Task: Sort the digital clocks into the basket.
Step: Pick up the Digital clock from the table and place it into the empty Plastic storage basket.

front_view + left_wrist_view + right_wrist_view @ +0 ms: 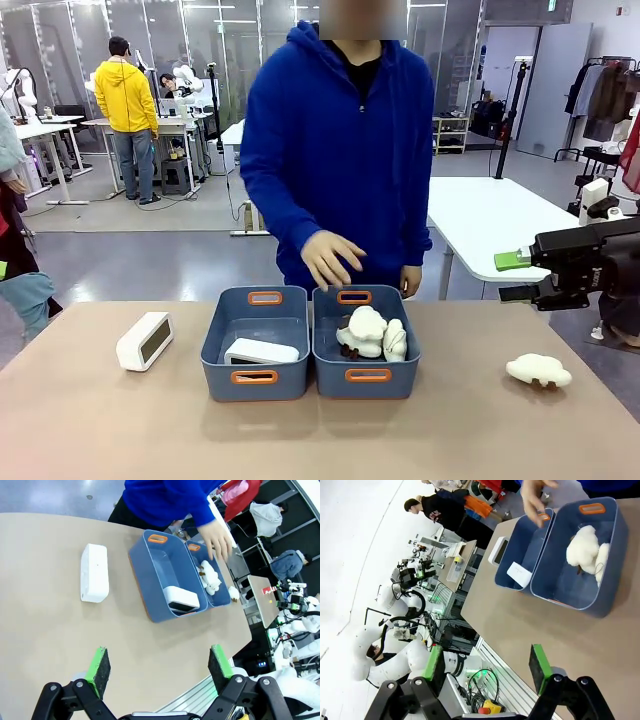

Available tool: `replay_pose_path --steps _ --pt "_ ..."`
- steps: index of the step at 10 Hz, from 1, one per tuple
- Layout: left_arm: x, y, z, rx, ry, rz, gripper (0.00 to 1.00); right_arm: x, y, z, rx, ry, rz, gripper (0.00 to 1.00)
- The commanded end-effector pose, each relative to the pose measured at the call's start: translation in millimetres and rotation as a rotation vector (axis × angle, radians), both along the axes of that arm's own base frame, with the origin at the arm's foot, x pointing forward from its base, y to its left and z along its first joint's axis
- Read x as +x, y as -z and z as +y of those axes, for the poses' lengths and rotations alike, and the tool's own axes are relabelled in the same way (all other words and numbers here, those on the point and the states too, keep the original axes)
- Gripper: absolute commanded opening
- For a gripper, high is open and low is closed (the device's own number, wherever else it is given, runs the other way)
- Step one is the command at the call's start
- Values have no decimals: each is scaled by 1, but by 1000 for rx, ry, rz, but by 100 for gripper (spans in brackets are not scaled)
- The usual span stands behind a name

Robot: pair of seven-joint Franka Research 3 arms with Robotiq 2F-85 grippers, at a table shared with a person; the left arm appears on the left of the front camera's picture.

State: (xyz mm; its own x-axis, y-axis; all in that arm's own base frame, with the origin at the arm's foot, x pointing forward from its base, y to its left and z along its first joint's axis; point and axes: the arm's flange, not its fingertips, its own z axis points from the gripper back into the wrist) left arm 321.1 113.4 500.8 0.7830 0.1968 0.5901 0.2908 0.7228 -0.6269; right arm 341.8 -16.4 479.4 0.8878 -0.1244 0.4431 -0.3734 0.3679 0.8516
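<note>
One white digital clock [145,341] stands on the table left of the bins; the left wrist view has it as a white box [94,572]. The second clock [261,351] lies inside the left blue-grey basket [222,350], seen too in the left wrist view [181,599] and the right wrist view [519,574]. My left gripper [159,665] hovers open above the table's near side, well short of the basket [160,565]. My right gripper [518,277] hangs open off the table's right side, holding nothing [486,662].
The right bin [330,375] touches the basket and holds cream cloud plush toys [366,331]. Another plush [538,370] lies on the table at the right. The person's hand [330,258] hovers above the far rims of both bins.
</note>
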Motion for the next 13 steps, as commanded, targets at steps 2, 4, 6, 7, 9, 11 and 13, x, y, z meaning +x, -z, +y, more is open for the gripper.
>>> replay_pose_path --steps 2,4,6,7,9,11,13 --pt "43 -12 -51 323 -14 88 100 2 0 2 14 -3 -22 86" --pt "91 -8 -92 452 -41 184 100 2 0 2 14 -3 -22 86" --pt "135 12 -131 612 -78 255 100 2 0 2 14 -3 -22 86" --pt "155 23 -146 600 -60 305 100 2 0 2 14 -3 -22 86" --pt "189 53 -163 631 -85 347 100 2 0 2 14 -3 -22 86" --pt "201 79 -175 664 -73 364 100 2 0 2 14 -3 -22 86" --pt "217 114 -184 713 -100 362 100 2 0 2 14 -3 -22 86"
